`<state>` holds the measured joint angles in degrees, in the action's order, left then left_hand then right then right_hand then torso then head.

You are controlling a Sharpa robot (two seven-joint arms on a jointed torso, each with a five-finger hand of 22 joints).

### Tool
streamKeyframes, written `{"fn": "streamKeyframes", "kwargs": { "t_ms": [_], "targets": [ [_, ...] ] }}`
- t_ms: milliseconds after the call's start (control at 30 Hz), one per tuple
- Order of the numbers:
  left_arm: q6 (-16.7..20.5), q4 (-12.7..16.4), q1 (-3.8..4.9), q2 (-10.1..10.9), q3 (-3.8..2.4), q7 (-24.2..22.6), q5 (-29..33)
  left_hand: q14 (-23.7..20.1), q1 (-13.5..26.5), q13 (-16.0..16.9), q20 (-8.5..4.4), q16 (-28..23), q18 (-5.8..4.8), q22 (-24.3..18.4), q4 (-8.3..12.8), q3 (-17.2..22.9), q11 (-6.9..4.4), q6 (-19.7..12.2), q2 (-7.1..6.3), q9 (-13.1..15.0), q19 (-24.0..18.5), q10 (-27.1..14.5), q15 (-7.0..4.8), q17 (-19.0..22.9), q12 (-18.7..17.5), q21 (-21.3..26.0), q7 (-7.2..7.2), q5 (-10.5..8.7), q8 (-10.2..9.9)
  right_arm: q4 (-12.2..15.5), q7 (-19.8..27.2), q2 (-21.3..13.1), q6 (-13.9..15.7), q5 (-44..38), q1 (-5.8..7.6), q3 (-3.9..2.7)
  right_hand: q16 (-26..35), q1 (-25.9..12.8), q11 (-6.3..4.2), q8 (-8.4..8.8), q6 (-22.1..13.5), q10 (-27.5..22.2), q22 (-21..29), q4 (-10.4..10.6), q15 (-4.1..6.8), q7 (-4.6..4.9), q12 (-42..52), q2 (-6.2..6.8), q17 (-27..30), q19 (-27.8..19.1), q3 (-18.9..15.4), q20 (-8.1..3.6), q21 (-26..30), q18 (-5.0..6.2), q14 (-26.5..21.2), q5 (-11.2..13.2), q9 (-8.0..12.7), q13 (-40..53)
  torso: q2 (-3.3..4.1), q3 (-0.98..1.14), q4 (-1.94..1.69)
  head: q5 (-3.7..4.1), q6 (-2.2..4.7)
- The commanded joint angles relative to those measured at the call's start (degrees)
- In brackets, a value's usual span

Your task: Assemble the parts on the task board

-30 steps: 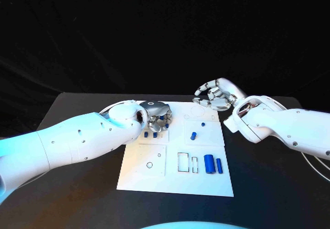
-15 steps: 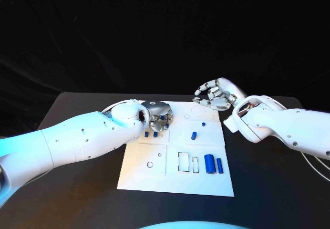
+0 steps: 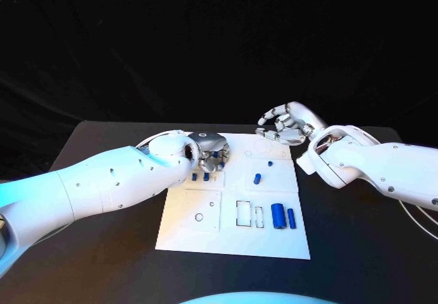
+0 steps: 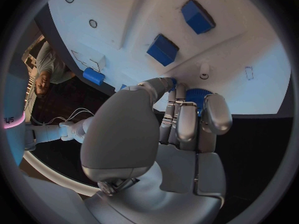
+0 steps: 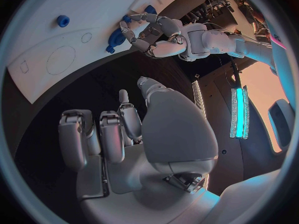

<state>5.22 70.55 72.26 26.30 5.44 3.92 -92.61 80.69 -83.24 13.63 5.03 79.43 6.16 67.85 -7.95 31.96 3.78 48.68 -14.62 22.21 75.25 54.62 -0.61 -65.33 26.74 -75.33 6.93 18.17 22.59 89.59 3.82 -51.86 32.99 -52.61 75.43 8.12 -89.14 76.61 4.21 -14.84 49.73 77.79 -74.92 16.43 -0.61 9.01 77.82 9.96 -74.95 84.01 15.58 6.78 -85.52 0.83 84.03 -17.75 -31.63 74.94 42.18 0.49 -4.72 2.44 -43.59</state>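
Note:
The white task board (image 3: 196, 234) lies in the middle of the black table. My left hand (image 3: 209, 154) is over its far left part, fingers curled around a blue ridged round part (image 4: 198, 95); the right wrist view shows this part (image 5: 117, 38) at the left hand's fingertips (image 5: 134, 32), low over the board. My right hand (image 3: 287, 126) hovers above the board's far right edge with its fingers curled in and nothing in them (image 5: 102, 134). Two blue blocks (image 4: 163, 50) stand in the board just on the near side of the left hand.
Two blue cylinders (image 3: 277, 217) lie side by side near the board's right front, beside an empty rectangular slot (image 3: 244, 215). Small blue pieces (image 3: 258, 178) sit mid-board. A small blue round piece (image 5: 62, 21) and a round outline (image 5: 61, 59) lie below the right hand.
My left hand has stayed essentially in place, still curled around the blue part. The right hand has stayed in place.

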Motion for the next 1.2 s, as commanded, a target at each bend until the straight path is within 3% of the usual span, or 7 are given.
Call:
{"fn": "streamKeyframes", "kwargs": {
  "t_ms": [33,133,367,667,833,967,1200],
  "targets": [
    [-1.54,-0.13,-0.39,-0.19,0.21,-0.6,0.37,0.56,-0.01,-0.11,-0.08,0.44,-0.87,0.48,0.16,0.62,-0.12,1.08,0.98,-0.08,0.72,1.04,-0.11,-0.07,-0.52,-0.48,-0.09,-0.25,0.0,0.06,0.34,0.05,-0.38,-0.24,-0.03,-0.01,0.37,-0.41,0.05,-0.28,-0.25,-0.4,-11.74,-0.1,0.42,-0.08,-0.16,-0.25,-12.13,2.88,0.35,-0.51,0.19,0.48,5.15,-0.26,0.05,1.92,-0.08,0.02,-0.04,0.02,-0.03],
    [-1.26,-0.2,-0.41,-0.2,0.21,-0.71,0.39,1.02,-0.55,-0.66,-0.14,0.76,-1.14,1.62,1.05,1.55,-0.47,3.24,1.79,-0.01,1.48,3.63,-0.15,-0.29,-1.16,-1.3,-0.17,-1.07,0.21,0.07,0.33,0.06,-0.37,-0.25,-0.03,-0.01,0.37,-0.41,0.05,-0.28,-0.25,-0.4,-11.74,-0.1,0.42,-0.08,-0.16,-0.25,-12.13,2.88,0.35,-0.51,0.19,0.48,5.15,-0.26,0.05,1.92,-0.02,0.03,0.03,0.01,-0.05],
    [0.49,-0.27,-0.44,-0.17,0.21,-1.35,0.65,1.43,-0.28,-1.54,-0.05,1.04,-1.35,2.67,2.4,2.89,-0.58,5.77,2.16,-0.04,2.15,7.09,-0.16,-0.2,-3.25,-2.09,0.03,-2.26,-0.24,0.06,0.3,0.04,-0.36,-0.38,-0.03,-0.01,0.4,-0.44,0.04,-0.32,-0.2,-0.37,-11.69,-0.09,0.42,-0.09,-0.14,-0.28,-12.07,2.84,0.4,-0.51,0.26,0.5,5.13,-0.27,0.05,1.95,-0.04,0.0,0.02,-0.06,-0.05],
    [3.34,0.06,-0.67,0.24,0.19,-2.14,1.72,1.51,0.43,-1.96,0.02,1.1,-1.46,3.18,2.78,3.11,-0.41,6.4,1.92,-0.09,2.48,8.25,-0.04,0.0,-4.61,-2.44,0.35,-2.42,-0.75,-0.01,0.25,0.02,-0.35,-0.62,-0.03,-0.01,0.4,-0.44,0.04,-0.32,-0.2,-0.37,-11.69,-0.09,0.42,-0.09,-0.14,-0.28,-12.07,2.84,0.4,-0.51,0.26,0.5,5.13,-0.27,0.05,1.95,-0.06,-0.01,0.01,-0.09,0.2],
    [4.53,1.87,-1.02,1.74,-0.17,-2.25,2.84,1.49,0.82,-2.15,0.04,1.07,-1.47,3.25,2.84,3.12,-0.25,6.52,1.72,-0.12,2.53,8.59,0.09,0.22,-5.24,-2.5,0.47,-2.46,-1.03,-0.1,0.23,-0.04,-0.39,-0.66,-0.03,-0.01,0.4,-0.44,0.04,-0.32,-0.2,-0.37,-11.69,-0.09,0.42,-0.09,-0.14,-0.28,-12.07,2.84,0.4,-0.51,0.26,0.5,5.13,-0.27,0.05,1.95,-0.1,-0.02,0.04,-0.06,0.33],
    [4.84,3.94,-1.11,3.74,-1.11,-2.08,4.24,1.48,1.27,-2.3,0.09,1.06,-1.47,3.26,2.8,3.05,-0.16,6.68,1.52,-0.14,2.54,8.89,0.17,0.4,-5.81,-2.5,0.51,-2.49,-1.26,-0.19,0.18,-0.2,-0.39,-0.67,-0.03,-0.01,0.4,-0.44,0.04,-0.32,-0.2,-0.37,-11.69,-0.09,0.42,-0.09,-0.14,-0.28,-12.07,2.84,0.4,-0.51,0.26,0.5,5.13,-0.27,0.05,1.95,-0.21,0.03,-0.13,0.04,0.51],
    [5.55,7.37,-1.02,7.65,-3.36,-1.7,6.55,1.47,1.74,-2.44,0.13,1.04,-1.47,3.29,2.69,2.93,-0.1,6.79,1.29,-0.15,2.56,9.1,0.24,0.56,-6.32,-2.51,0.51,-2.49,-1.48,-0.35,0.15,-0.37,-0.39,-0.67,-0.03,0.0,0.4,-0.44,0.04,-0.32,-0.2,-0.37,-11.69,-0.09,0.42,-0.09,-0.14,-0.28,-12.07,2.84,0.4,-0.51,0.26,0.5,5.13,-0.27,0.05,1.95,-0.27,0.05,-0.33,-0.08,0.72]
  ]
}}
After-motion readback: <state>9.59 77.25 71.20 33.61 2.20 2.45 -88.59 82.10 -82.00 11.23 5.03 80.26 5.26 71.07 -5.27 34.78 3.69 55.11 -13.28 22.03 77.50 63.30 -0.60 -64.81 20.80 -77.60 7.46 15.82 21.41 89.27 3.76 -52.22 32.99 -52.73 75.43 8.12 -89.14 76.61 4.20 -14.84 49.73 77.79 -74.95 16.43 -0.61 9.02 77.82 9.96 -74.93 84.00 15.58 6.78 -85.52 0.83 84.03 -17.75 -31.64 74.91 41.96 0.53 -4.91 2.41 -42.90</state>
